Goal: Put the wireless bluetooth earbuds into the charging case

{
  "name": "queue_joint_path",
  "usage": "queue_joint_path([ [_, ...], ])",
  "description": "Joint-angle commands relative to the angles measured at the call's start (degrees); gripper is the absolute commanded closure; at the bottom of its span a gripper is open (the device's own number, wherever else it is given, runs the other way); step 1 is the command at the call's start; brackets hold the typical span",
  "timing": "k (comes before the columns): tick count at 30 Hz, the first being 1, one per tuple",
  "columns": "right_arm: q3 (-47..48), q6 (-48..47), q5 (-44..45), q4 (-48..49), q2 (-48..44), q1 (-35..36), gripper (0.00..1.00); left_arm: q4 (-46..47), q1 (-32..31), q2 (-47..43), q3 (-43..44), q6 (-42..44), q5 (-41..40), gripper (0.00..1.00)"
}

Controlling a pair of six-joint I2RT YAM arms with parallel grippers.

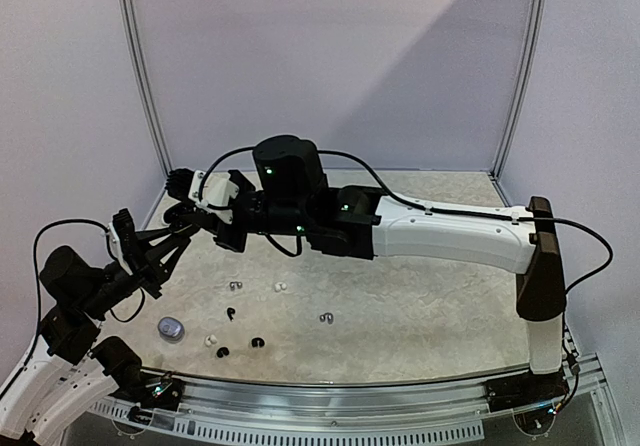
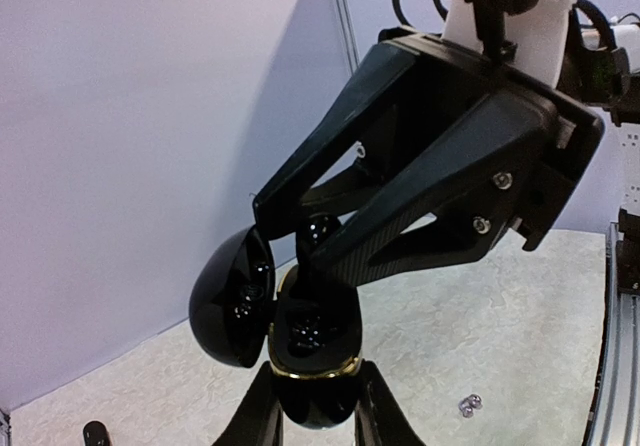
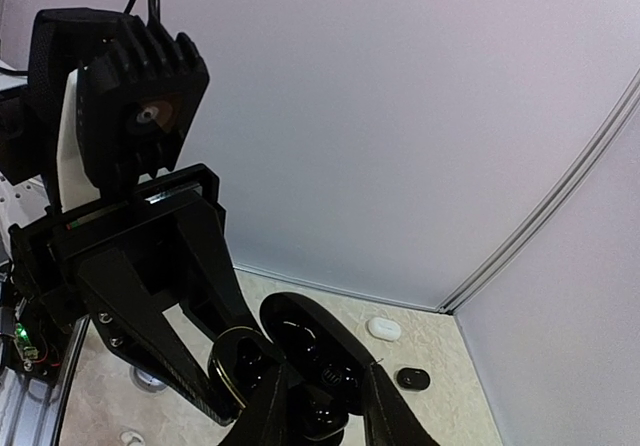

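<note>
My left gripper point(image 2: 318, 374) is shut on a glossy black charging case point(image 2: 315, 341) with a gold rim, held in the air with its lid point(image 2: 232, 301) swung open to the left. My right gripper point(image 3: 323, 367) reaches in from the right, and its fingers point(image 2: 420, 196) come down onto the open case. A black earbud point(image 2: 322, 234) sits between their tips, right at the case's top edge. In the top view the two grippers meet at the back left, the left gripper point(image 1: 185, 228) just below the right gripper point(image 1: 205, 216).
Loose earbuds lie on the table: silvery ones point(image 1: 236, 286) point(image 1: 325, 317), white ones point(image 1: 280, 288) point(image 1: 210, 341), black ones point(image 1: 232, 313) point(image 1: 258, 343). A pale round case point(image 1: 171, 328) lies near the left arm. A white case point(image 3: 383, 328) and a black case point(image 3: 412, 377) sit by the back wall.
</note>
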Motion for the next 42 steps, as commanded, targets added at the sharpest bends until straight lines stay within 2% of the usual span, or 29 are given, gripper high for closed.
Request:
queue_joint_path([
  [1,1.5,0.5,2.1,-2.8,1.8,-0.2,0.72,2.1,0.1,-0.8,0.1,-0.3,0.9,1.0],
  [20,5.6,2.3,1.3,-6.6,3.1,-0.2,0.61,3.7,0.2,0.0,-0.3,-4.6,-0.5,1.0],
  [30,7.6,6.4,-2.7,-5.7,0.6,-0.4,0.53,2.2,1.2,0.6,-0.5,-12.6,-3.5,1.0],
  [36,8.8,8.9,-4.4,-7.0,-0.3,-1.5,0.45,1.2,2.1,0.8,-0.2,-15.4,-4.5,1.0],
  [42,11.1,12.3,-6.7,-12.2,0.0,-2.9,0.26,2.0,2.5,0.7,-0.1,-13.3,-0.1,1.0],
])
